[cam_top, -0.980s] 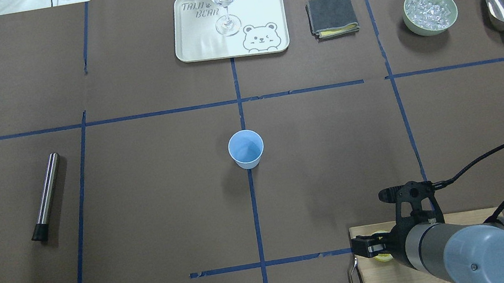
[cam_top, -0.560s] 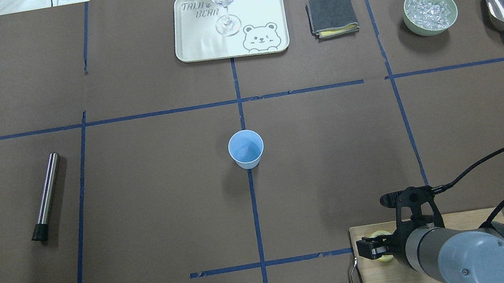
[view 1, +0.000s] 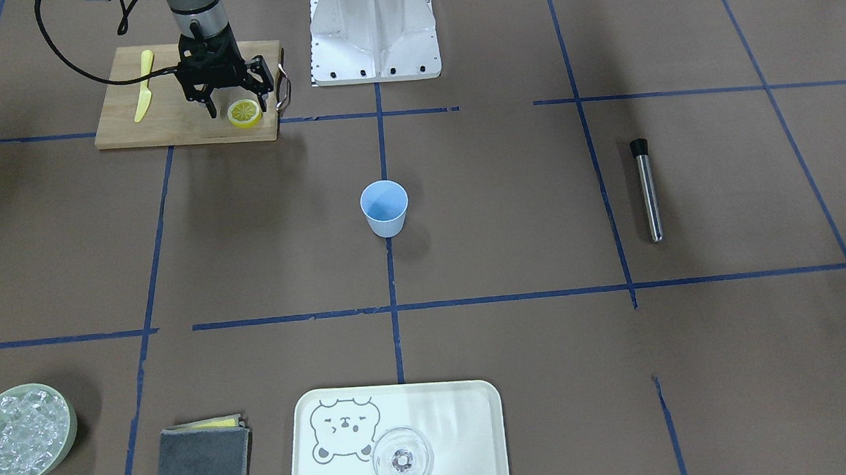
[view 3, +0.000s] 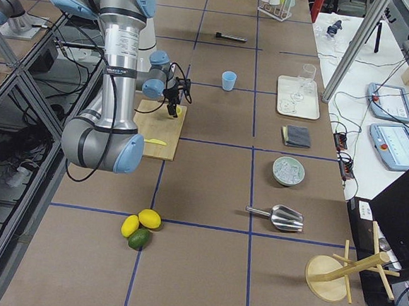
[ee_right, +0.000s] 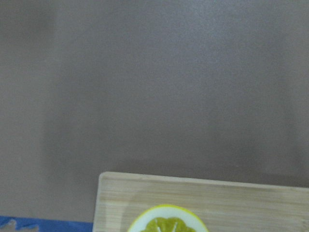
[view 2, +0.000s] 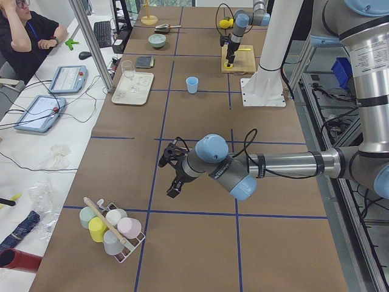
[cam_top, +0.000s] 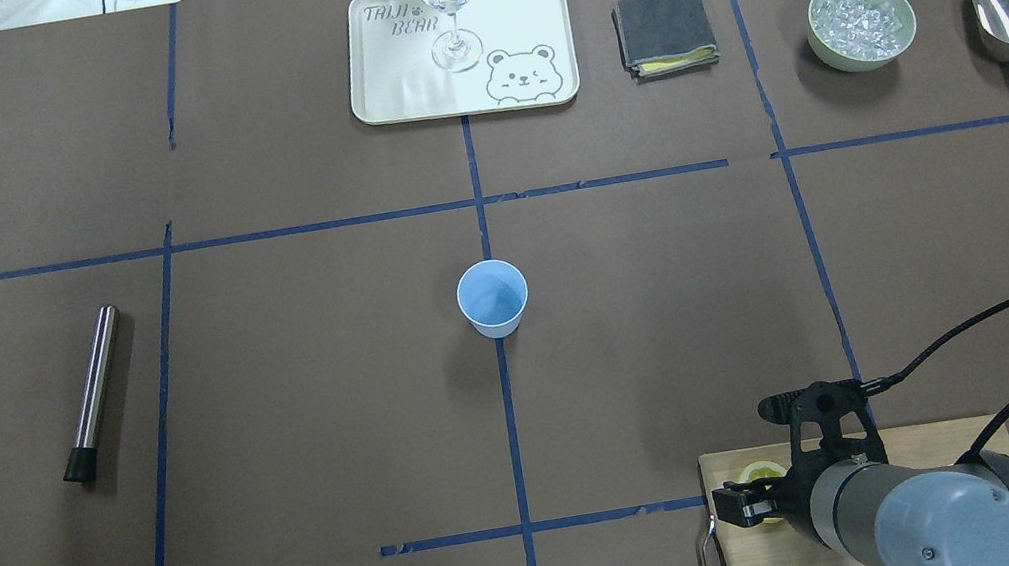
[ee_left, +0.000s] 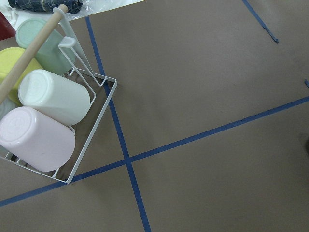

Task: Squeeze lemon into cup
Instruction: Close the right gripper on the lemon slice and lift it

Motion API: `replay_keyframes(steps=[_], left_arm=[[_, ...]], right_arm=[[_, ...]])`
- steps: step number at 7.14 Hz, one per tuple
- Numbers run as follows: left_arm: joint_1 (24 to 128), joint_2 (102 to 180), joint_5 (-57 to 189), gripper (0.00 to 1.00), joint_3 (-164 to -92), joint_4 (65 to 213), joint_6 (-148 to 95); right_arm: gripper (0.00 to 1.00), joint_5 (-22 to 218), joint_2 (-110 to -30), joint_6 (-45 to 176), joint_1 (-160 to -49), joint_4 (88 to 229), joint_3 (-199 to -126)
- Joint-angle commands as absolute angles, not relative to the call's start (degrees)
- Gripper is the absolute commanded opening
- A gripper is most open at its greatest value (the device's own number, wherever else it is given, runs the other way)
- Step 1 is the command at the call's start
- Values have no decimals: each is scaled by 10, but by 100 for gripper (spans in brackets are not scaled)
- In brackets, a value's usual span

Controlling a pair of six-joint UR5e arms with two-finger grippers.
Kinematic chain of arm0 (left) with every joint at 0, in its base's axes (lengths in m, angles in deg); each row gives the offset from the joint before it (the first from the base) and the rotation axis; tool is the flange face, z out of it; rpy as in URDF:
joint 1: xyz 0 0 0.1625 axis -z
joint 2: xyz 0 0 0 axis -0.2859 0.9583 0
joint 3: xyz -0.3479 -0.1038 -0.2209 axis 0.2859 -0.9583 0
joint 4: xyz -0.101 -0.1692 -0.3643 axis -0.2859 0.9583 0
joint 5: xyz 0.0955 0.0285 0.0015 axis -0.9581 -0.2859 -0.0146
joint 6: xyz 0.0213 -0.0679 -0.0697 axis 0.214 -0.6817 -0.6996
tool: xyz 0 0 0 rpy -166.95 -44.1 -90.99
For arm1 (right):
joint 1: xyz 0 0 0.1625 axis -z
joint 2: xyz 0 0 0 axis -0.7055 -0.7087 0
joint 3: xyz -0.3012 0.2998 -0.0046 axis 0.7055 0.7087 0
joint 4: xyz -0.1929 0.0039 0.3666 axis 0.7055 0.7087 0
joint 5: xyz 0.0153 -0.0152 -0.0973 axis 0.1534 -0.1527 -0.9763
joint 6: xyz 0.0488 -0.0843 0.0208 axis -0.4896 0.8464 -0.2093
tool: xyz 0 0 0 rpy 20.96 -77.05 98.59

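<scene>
Flat lemon [view 1: 245, 113] on board [view 1: 166, 125]; blue cup [view 1: 384, 209] upright.

A long worktop [cam_top: 331, 402] covered in brown paper, marked into large squares by blue tape lines [cam_top: 158, 398], fills the room under soft, even light. Along one long side runs a white table [view 2: 36, 188] carrying tablets [view 2: 68, 78], a keyboard [view 2: 102, 33] and loose cables, with slanted metal frame posts [view 2: 91, 45] rising between the two.
</scene>
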State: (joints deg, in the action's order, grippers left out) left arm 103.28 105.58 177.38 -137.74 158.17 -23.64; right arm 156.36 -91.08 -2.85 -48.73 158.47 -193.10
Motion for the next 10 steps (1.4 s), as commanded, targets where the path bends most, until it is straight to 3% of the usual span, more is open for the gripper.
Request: replay_keyframes(steps=[1,6,7,8,10], left_arm=[[1033,1056,1774,100,-1377,1582,-235],[1033,1056,1775,100,-1374,1584,-235],[1033,1056,1775,100,-1373,1584,-234],[1033,1056,1775,100,-1373,1584,-234],[1033,1057,1775,100,-1372,1585,-235]], right_arm=[[99,1563,-909,-29,-483,1585,-1929],[98,1555,-904,-29,-483,1585,-1915],[94,1555,-902,-29,-483,1585,-1916],[82,1556,-895,-29,-482,1585,-1916],[80,1556,-896,-29,-483,1585,-1917]])
